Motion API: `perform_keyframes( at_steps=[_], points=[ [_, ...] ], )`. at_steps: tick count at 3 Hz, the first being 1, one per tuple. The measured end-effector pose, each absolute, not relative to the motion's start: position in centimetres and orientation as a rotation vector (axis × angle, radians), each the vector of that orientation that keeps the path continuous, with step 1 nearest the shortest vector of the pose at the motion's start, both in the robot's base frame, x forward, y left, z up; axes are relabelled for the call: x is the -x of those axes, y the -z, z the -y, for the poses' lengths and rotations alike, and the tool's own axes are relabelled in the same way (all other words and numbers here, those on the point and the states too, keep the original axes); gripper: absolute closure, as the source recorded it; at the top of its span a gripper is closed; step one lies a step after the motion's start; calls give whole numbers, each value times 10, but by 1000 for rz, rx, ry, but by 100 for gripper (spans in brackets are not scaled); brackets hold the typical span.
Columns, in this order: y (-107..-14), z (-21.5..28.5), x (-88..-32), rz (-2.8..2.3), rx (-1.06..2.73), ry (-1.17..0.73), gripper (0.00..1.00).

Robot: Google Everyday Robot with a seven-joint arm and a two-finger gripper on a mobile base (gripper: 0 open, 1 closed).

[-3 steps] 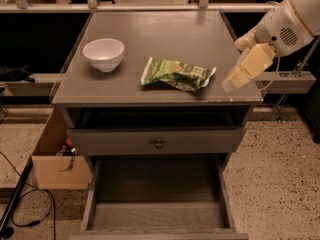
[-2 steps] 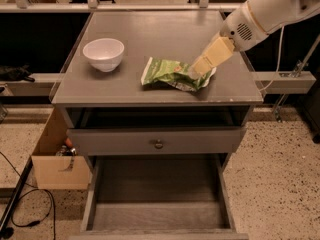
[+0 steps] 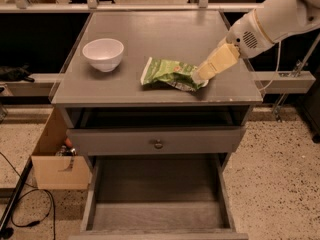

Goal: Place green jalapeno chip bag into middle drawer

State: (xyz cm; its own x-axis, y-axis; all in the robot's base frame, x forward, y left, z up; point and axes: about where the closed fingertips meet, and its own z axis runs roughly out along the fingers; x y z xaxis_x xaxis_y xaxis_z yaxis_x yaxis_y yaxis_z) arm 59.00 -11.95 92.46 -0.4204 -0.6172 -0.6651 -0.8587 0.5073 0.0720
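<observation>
The green jalapeno chip bag lies flat and crinkled on the grey cabinet top, right of centre near the front edge. My gripper comes in from the right on a white arm and its cream tip sits at the bag's right end, touching or just above it. The middle drawer is pulled out wide below, with a bare wood floor and nothing in it. Above it is a grey drawer front with a round brass knob.
A white bowl stands on the cabinet top to the left of the bag. An open cardboard box sits on the speckled floor left of the cabinet, with black cables nearby. A rail runs behind the cabinet.
My gripper has moved left and down from the cabinet's right edge to the right end of the chip bag. The bag, bowl and drawer have not moved.
</observation>
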Motion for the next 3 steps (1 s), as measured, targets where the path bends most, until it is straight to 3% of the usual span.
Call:
perform_keyframes(
  at_steps=[3],
  points=[
    [-888,104,-631,-2133,1153,-481,0]
  ],
)
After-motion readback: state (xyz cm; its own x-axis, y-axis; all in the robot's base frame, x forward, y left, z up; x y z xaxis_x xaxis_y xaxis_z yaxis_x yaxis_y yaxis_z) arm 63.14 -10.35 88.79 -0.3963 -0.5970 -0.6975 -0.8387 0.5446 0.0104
